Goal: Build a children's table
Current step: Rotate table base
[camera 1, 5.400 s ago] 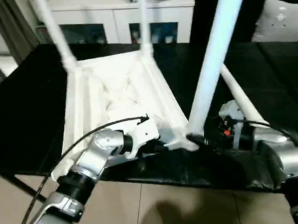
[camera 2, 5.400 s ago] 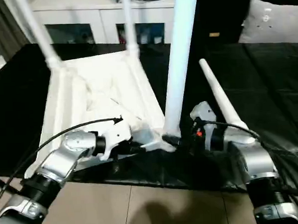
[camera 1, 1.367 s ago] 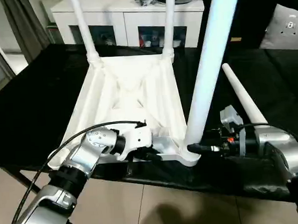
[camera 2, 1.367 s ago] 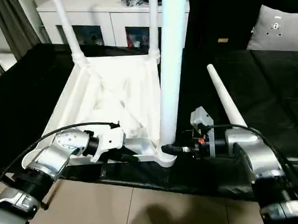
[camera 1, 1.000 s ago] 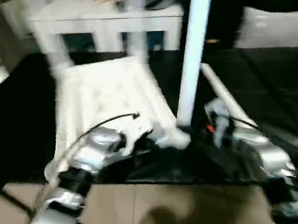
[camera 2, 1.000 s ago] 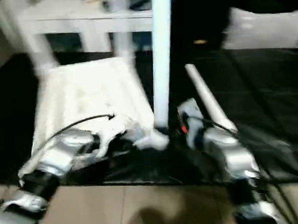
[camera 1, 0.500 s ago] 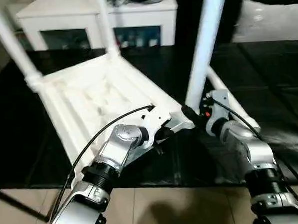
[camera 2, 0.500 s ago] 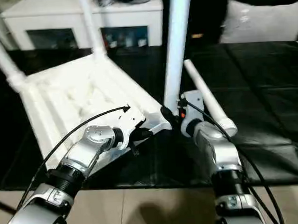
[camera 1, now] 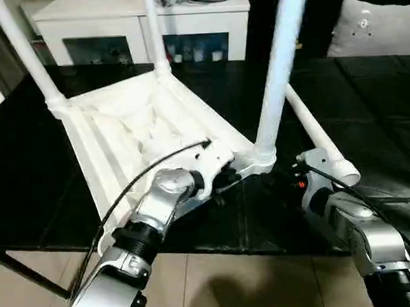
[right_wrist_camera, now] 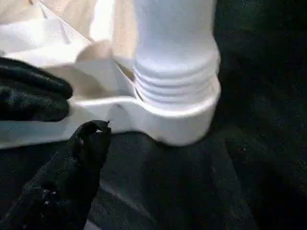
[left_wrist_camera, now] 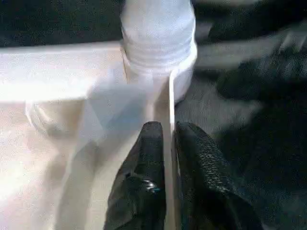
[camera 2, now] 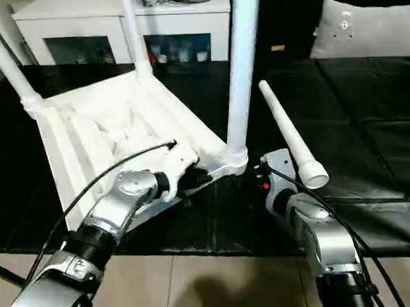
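Lying upside down on the black-covered worktable (camera 1: 41,169), the table top (camera 1: 132,140) shows its ribbed underside, and it is the biggest piece here: one top. Three legs stand up from its corner sockets, two at the far corners (camera 1: 21,50) (camera 1: 152,29) and one at the near right corner (camera 1: 276,74), their long axes close to upright. A fourth leg (camera 2: 290,135) lies flat on the black cover just to the right of the top, its long axis running away from the robot and its wide open end nearest. So the count is four legs, three seated and one loose, and I judge the near left corner to be the socket that is not yet filled.

The coming move turns the top, not that loose leg. It lies right of and just beyond the right gripper (right_wrist_camera: 88,143), well apart from the left one, so the right arm is the nearer. In the right wrist view one black finger sits low, in front of the near right socket (right_wrist_camera: 177,120) and apart from it, gripping nothing; I cannot tell from the views how wide this gripper stands.

The left gripper (left_wrist_camera: 165,139) has its two fingers pinched on a thin upright rib (left_wrist_camera: 170,96) of the table top, next to the same socket.
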`<state>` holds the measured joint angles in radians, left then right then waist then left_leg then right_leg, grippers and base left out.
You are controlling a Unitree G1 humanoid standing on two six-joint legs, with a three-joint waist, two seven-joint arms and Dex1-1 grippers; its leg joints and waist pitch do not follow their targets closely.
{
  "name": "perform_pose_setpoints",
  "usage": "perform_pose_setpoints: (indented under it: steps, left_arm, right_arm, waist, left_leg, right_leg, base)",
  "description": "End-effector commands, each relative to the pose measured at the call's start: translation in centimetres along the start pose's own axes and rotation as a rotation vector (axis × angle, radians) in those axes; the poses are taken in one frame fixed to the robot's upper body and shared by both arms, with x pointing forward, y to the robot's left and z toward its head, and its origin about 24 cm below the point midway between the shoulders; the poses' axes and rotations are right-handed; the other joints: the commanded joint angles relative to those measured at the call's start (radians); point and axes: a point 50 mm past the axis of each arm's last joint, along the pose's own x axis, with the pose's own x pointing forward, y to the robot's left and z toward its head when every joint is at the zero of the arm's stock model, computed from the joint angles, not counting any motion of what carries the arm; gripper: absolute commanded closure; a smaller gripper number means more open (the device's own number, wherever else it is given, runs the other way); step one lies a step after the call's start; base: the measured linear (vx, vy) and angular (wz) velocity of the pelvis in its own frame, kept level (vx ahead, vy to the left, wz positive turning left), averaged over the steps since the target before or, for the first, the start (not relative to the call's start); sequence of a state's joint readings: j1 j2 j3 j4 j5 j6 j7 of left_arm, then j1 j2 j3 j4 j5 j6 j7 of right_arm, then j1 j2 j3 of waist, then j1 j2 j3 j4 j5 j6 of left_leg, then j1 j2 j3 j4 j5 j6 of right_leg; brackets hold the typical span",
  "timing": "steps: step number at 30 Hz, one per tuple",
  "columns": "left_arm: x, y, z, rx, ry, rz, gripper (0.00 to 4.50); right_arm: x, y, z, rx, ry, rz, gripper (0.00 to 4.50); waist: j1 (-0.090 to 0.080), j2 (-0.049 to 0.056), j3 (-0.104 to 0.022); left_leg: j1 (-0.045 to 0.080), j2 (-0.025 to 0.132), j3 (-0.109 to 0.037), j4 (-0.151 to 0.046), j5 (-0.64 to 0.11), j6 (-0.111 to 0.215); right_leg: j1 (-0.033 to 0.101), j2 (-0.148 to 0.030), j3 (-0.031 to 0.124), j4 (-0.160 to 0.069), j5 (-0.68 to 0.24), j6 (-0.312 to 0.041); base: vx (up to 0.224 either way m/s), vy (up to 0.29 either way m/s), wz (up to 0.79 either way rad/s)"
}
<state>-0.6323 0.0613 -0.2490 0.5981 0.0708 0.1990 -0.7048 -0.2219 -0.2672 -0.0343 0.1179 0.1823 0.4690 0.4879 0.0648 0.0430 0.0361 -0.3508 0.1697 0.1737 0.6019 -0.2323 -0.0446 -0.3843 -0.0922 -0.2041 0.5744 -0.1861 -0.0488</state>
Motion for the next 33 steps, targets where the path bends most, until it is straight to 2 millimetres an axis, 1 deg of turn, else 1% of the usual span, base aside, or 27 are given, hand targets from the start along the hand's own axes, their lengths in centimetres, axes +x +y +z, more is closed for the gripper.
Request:
perform_pose_setpoints:
  steps: [1,2,3,4,5,6,7,8,9,10,11,12,13,14,16,17,18,19,20,21,22,24,28,29,30,32,33]
  left_arm:
    - [-0.7,0.6,0.8,0.007,-0.067,0.041,3.54]
    - [-1.2,1.0,1.3,-0.007,-0.096,0.055,3.54]
    - [-1.5,1.2,1.5,-0.009,-0.108,0.069,3.54]
    - [-2.2,1.7,1.9,-0.012,-0.128,0.094,3.54]
    - [-2.4,1.9,2.0,-0.012,-0.129,0.105,3.54]
    - [-3.2,2.4,2.2,-0.013,-0.130,0.144,3.54]
    - [-3.3,2.5,2.2,-0.012,-0.129,0.147,3.54]
    - [-4.8,3.5,1.9,0.010,-0.094,0.226,3.54]
    - [-5.5,4.0,1.8,0.015,-0.075,0.265,3.54]
    - [-6.4,4.6,1.5,0.018,-0.052,0.308,3.54]
    - [-7.0,4.9,1.3,0.019,-0.038,0.329,3.73]
    - [-7.5,5.2,1.1,0.021,-0.021,0.351,3.84]
    - [-9.6,6.4,0.4,0.034,0.049,0.435,3.91]
    - [-10.9,7.1,-0.1,0.044,0.096,0.490,3.94]
    - [-12.8,8.1,-0.6,0.057,0.155,0.567,4.19]
    - [-13.8,8.7,-0.8,0.072,0.191,0.617,4.31]
    - [-14.3,9.0,-0.9,0.080,0.210,0.644,4.36]
    - [-14.3,9.0,-0.9,0.081,0.212,0.647,4.36]
    - [-16.1,9.9,-1.6,0.081,0.289,0.718,4.41]
    - [-16.9,10.2,-2.0,0.079,0.326,0.747,4.46]
    - [-17.4,10.4,-2.4,0.086,0.356,0.763,4.46]
    - [-17.9,10.4,-3.0,0.084,0.390,0.771,4.46]
    - [-18.1,10.1,-3.8,0.068,0.434,0.758,4.46]
    - [-17.9,9.7,-4.3,0.046,0.455,0.728,4.46]
    - [-17.7,9.5,-4.5,0.037,0.465,0.709,4.46]
    - [-17.6,9.3,-4.6,0.040,0.472,0.687,4.46]
    - [-17.2,8.5,-5.0,0.033,0.496,0.612,4.46]
  right_arm:
    - [0.0,0.1,0.5,-0.013,-0.014,-0.003,0.00]
    - [0.0,0.2,0.6,-0.020,-0.019,0.000,0.00]
    - [0.1,0.2,0.7,-0.022,-0.017,0.005,0.00]
    - [0.1,0.3,0.8,-0.025,-0.014,0.015,0.00]
    - [0.2,0.4,0.8,-0.024,-0.006,0.021,0.00]
    - [0.2,0.6,0.7,-0.019,0.021,0.042,0.00]
    - [0.2,0.6,0.7,-0.020,0.022,0.045,0.00]
    - [0.3,1.1,0.6,-0.044,0.046,0.108,0.00]
    - [0.3,1.3,0.5,-0.050,0.058,0.130,0.00]
    - [0.3,1.6,0.3,-0.052,0.077,0.152,0.00]
    - [0.4,1.7,0.2,-0.055,0.084,0.161,0.00]
    - [0.4,1.8,0.2,-0.056,0.090,0.170,0.00]
    - [0.7,2.1,-0.1,-0.050,0.105,0.198,0.00]
    - [0.9,2.3,-0.1,-0.058,0.109,0.205,0.00]
    - [1.2,2.5,-0.1,-0.060,0.115,0.206,0.00]
    - [1.4,2.6,-0.1,-0.063,0.117,0.208,0.00]
    - [1.5,2.7,0.0,-0.064,0.119,0.210,0.00]
    - [1.6,2.7,0.0,-0.064,0.119,0.210,0.00]
    - [2.0,3.0,0.0,-0.062,0.131,0.220,0.00]
    - [2.2,3.1,0.0,-0.064,0.138,0.227,0.00]
    - [2.3,3.2,0.0,-0.064,0.142,0.229,0.00]
    - [2.5,3.2,0.0,-0.067,0.146,0.229,0.00]
    - [2.7,3.2,0.0,-0.072,0.155,0.226,0.00]
    - [2.8,3.2,0.0,-0.072,0.157,0.227,0.00]
    - [2.9,3.2,0.0,-0.072,0.158,0.228,0.00]
    - [2.9,3.2,-0.1,-0.073,0.160,0.227,0.00]
    - [3.1,3.2,-0.2,-0.078,0.166,0.222,0.00]
  waist:
    - [0.009,-0.011,-0.061]
    - [0.009,-0.012,-0.063]
    - [0.010,-0.015,-0.066]
    - [0.010,-0.016,-0.067]
    - [0.012,-0.015,-0.069]
    - [0.011,-0.016,-0.069]
    - [0.013,-0.014,-0.068]
    - [0.015,-0.015,-0.068]
    - [0.018,-0.014,-0.070]
    - [0.019,-0.016,-0.070]
    - [0.021,-0.018,-0.069]
    - [0.022,-0.017,-0.069]
    - [0.024,-0.014,-0.062]
    - [0.024,-0.017,-0.061]
    - [0.026,-0.011,-0.057]
    - [0.026,-0.014,-0.056]
    - [0.029,-0.012,-0.054]
    - [0.031,-0.009,-0.054]
    - [0.034,-0.009,-0.054]
    - [0.035,-0.009,-0.053]
    - [0.035,-0.007,-0.054]
    - [0.035,-0.007,-0.055]
    - [0.039,-0.008,-0.058]
    - [0.039,-0.006,-0.058]
    - [0.038,-0.008,-0.058]
    - [0.038,-0.007,-0.059]
    - [0.037,-0.006,-0.058]
  left_leg:
    - [-0.008,0.086,-0.043,-0.067,-0.048,0.088]
    - [-0.010,0.090,-0.044,-0.065,-0.031,0.090]
    - [-0.012,0.091,-0.043,-0.062,0.011,0.105]
    - [-0.014,0.089,-0.042,-0.059,0.028,0.111]
    - [-0.016,0.087,-0.041,-0.056,0.060,0.129]
    - [-0.016,0.087,-0.040,-0.055,0.071,0.136]
    - [-0.017,0.085,-0.039,-0.052,0.092,0.155]
    - [-0.017,0.083,-0.036,-0.050,0.093,0.161]
    - [-0.020,0.084,-0.038,-0.048,0.107,0.173]
    - [-0.017,0.085,-0.038,-0.047,0.110,0.176]
    - [-0.019,0.085,-0.038,-0.046,0.110,0.176]
    - [-0.019,0.085,-0.037,-0.046,0.106,0.172]
    - [-0.018,0.081,-0.033,-0.047,0.073,0.161]
    - [-0.019,0.082,-0.035,-0.050,0.049,0.144]
    - [-0.010,0.079,-0.034,-0.054,-0.002,0.104]
    - [-0.009,0.079,-0.034,-0.056,-0.012,0.096]
    - [-0.008,0.079,-0.035,-0.058,-0.021,0.088]
    - [-0.003,0.084,-0.036,-0.059,-0.036,0.075]
    - [0.001,0.088,-0.037,-0.061,-0.043,0.067]
    - [-0.002,0.087,-0.039,-0.064,-0.057,0.061]
    - [-0.001,0.087,-0.040,-0.065,-0.062,0.057]
    - [-0.001,0.086,-0.040,-0.064,-0.067,0.044]
    - [-0.005,0.084,-0.039,-0.062,-0.047,0.048]
    - [-0.006,0.083,-0.039,-0.061,-0.045,0.050]
    - [-0.007,0.083,-0.039,-0.061,-0.040,0.053]
    - [-0.006,0.083,-0.039,-0.060,-0.035,0.056]
    - [-0.007,0.082,-0.039,-0.060,-0.041,0.058]
  right_leg:
    - [0.060,-0.106,0.093,-0.078,-0.194,-0.037]
    - [0.062,-0.109,0.096,-0.069,-0.153,-0.055]
    - [0.063,-0.110,0.098,-0.057,-0.076,-0.087]
    - [0.066,-0.113,0.099,-0.049,-0.044,-0.102]
    - [0.067,-0.113,0.099,-0.043,0.002,-0.122]
    - [0.068,-0.112,0.100,-0.038,0.019,-0.130]
    - [0.067,-0.110,0.099,-0.037,0.036,-0.136]
    - [0.066,-0.110,0.099,-0.038,0.034,-0.134]
    - [0.068,-0.107,0.097,-0.031,0.045,-0.131]
    - [0.063,-0.104,0.097,-0.033,0.030,-0.124]
    - [0.064,-0.105,0.097,-0.032,0.021,-0.121]
    - [0.063,-0.104,0.097,-0.032,0.010,-0.120]
    - [0.057,-0.103,0.096,-0.044,-0.056,-0.108]
    - [0.059,-0.101,0.095,-0.045,-0.102,-0.095]
    - [0.052,-0.097,0.094,-0.058,-0.189,-0.067]
    - [0.052,-0.097,0.094,-0.060,-0.202,-0.065]
    - [0.051,-0.096,0.094,-0.061,-0.215,-0.063]
    - [0.048,-0.097,0.096,-0.062,-0.221,-0.063]
    - [0.045,-0.097,0.098,-0.059,-0.208,-0.070]
    - [0.049,-0.097,0.099,-0.055,-0.202,-0.075]
    - [0.049,-0.098,0.099,-0.054,-0.198,-0.077]
    - [0.051,-0.102,0.103,-0.053,-0.175,-0.083]
    - [0.054,-0.103,0.104,-0.047,-0.132,-0.101]
    - [0.054,-0.104,0.104,-0.048,-0.132,-0.100]
    - [0.055,-0.104,0.103,-0.047,-0.131,-0.099]
    - [0.054,-0.104,0.103,-0.046,-0.129,-0.101]
    - [0.054,-0.103,0.102,-0.050,-0.136,-0.099]
  base:
    - [0.000,0.000,0.00]
    - [0.000,0.000,0.00]
    - [0.000,0.000,0.00]
    - [0.000,0.000,0.00]
    - [0.000,0.000,0.00]
    - [0.000,0.000,0.00]
    - [0.000,0.000,0.00]
    - [0.000,0.000,0.00]
    - [0.000,0.000,0.00]
    - [0.000,0.000,0.00]
    - [0.000,0.000,0.00]
    - [0.000,0.000,0.00]
    - [0.000,0.000,0.00]
    - [0.000,0.000,0.00]
    - [0.000,0.000,0.00]
    - [0.000,0.000,0.00]
    - [0.000,0.000,0.00]
    - [0.000,0.000,0.00]
    - [0.000,0.000,0.00]
    - [0.000,0.000,0.00]
    - [0.000,0.000,0.00]
    - [0.000,0.000,0.00]
    - [0.000,0.000,0.00]
    - [0.000,0.000,0.00]
    - [0.000,0.000,0.00]
    - [0.000,0.000,0.00]
    - [0.000,0.000,0.00]
